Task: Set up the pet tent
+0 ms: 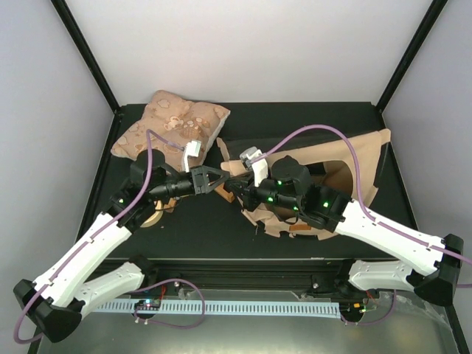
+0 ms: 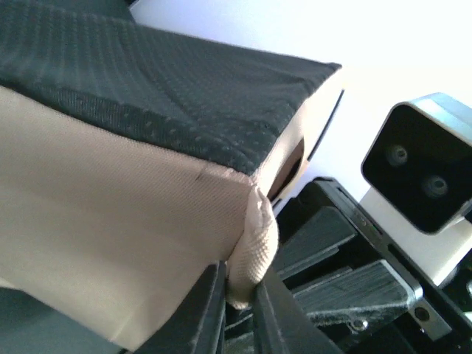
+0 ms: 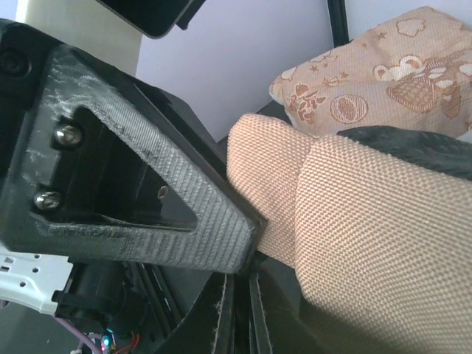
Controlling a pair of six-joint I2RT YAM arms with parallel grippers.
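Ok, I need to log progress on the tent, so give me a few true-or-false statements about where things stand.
The left gripper pinches a tan strap at a corner of the tent. True.
The tent stands fully set up. False: it is only partly raised.
The cushion lies at the table's far left. True.
The right gripper is wide open. False: its jaws are shut.

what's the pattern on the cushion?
Cushion: beige with brown bear and star prints; shows best in the right wrist view.
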